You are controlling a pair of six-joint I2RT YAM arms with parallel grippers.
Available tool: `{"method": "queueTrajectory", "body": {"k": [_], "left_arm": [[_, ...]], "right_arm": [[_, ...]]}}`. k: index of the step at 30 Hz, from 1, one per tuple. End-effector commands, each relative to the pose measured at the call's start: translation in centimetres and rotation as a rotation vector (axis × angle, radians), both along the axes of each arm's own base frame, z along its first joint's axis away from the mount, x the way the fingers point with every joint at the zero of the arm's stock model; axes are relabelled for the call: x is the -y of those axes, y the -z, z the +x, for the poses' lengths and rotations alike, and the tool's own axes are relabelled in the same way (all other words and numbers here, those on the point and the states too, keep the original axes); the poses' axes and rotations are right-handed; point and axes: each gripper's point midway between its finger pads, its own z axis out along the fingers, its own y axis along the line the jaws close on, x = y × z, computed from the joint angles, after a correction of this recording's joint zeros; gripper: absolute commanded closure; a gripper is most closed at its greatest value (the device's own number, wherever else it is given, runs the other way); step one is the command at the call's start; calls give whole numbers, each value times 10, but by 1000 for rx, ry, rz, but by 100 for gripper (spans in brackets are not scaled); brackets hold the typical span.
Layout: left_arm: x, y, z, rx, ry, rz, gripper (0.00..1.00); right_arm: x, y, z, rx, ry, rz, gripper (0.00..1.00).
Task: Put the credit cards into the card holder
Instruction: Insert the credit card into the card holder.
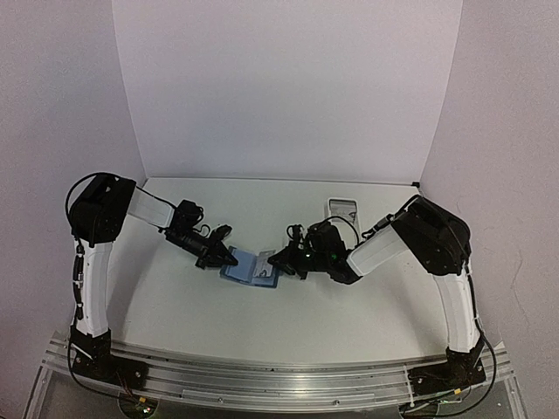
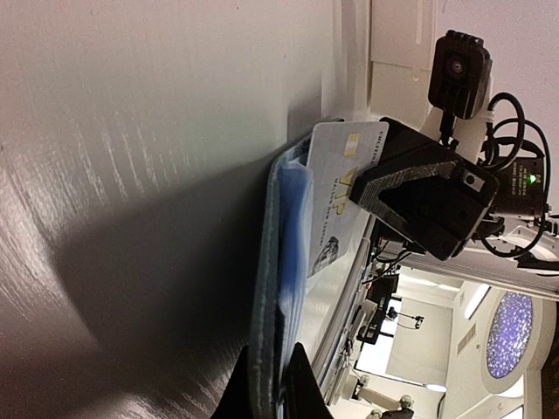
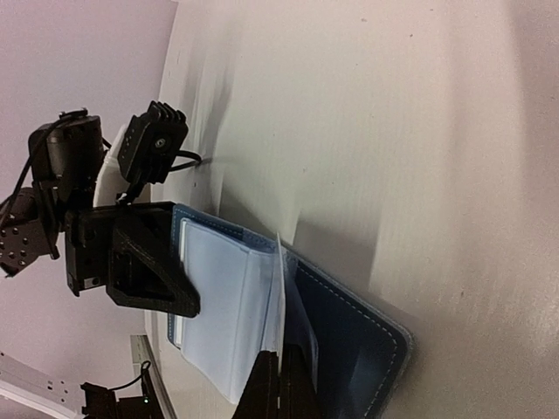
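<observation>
The blue card holder (image 1: pixel 249 267) lies open on the table between the arms. My left gripper (image 1: pixel 225 257) is shut on its left edge; in the left wrist view the jaws (image 2: pixel 273 388) pinch the holder (image 2: pixel 278 262), seen edge-on. My right gripper (image 1: pixel 281 262) is shut on a white credit card (image 2: pixel 336 196) marked VIP and holds it on edge over the holder's inside. In the right wrist view the jaws (image 3: pixel 284 384) clamp the card (image 3: pixel 279 288), whose lower edge sits at the clear pockets (image 3: pixel 223 297) of the holder (image 3: pixel 358 336).
A long white tray (image 1: pixel 342 208) lies behind the right gripper near the back wall. White walls close off the back and both sides. The arms' bases stand on a metal rail (image 1: pixel 262 377) at the near edge.
</observation>
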Motion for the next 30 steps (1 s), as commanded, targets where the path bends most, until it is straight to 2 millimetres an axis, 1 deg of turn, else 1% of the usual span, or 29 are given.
{"method": "queueTrajectory", "body": {"k": [1,4,5,7,10,13,17,18,21,22,23,25,30], "left_arm": [[-5,15,-11,-68,-1,7,100],[-9,22,-13,-82,-12,9,100],[-15,30,-19,-105,-32,10,100],[-21,39,-27,-147,-54,19,100],[-25,48,-31,-166,-102,9,100],[-24,50,-30,-159,-123,-1,100],[-26,55,-34,-150,-128,-6,100],[-29,62,-41,-172,-135,11,100],[-34,69,-43,-157,-157,51,100],[-36,74,-42,-152,-171,77,100],[-37,77,-41,-156,-181,94,100],[-39,82,-41,-169,-192,109,100],[-41,89,-45,-190,-200,130,100]], "right_arm": [[9,-9,-11,-8,-5,79,100],[11,-18,-14,-7,2,107,100],[9,-27,-12,13,9,138,100],[4,-38,-10,43,13,195,100],[2,-46,-4,70,53,255,100],[-2,-51,-3,114,54,247,100],[-1,-39,-7,91,54,240,100],[-3,-39,-10,90,41,254,100],[-10,-37,-15,85,11,268,100],[-13,-32,-17,74,5,278,100],[-14,-31,-17,67,9,286,100],[-12,-22,-15,51,30,280,100],[-14,-14,-14,38,30,278,100]]}}
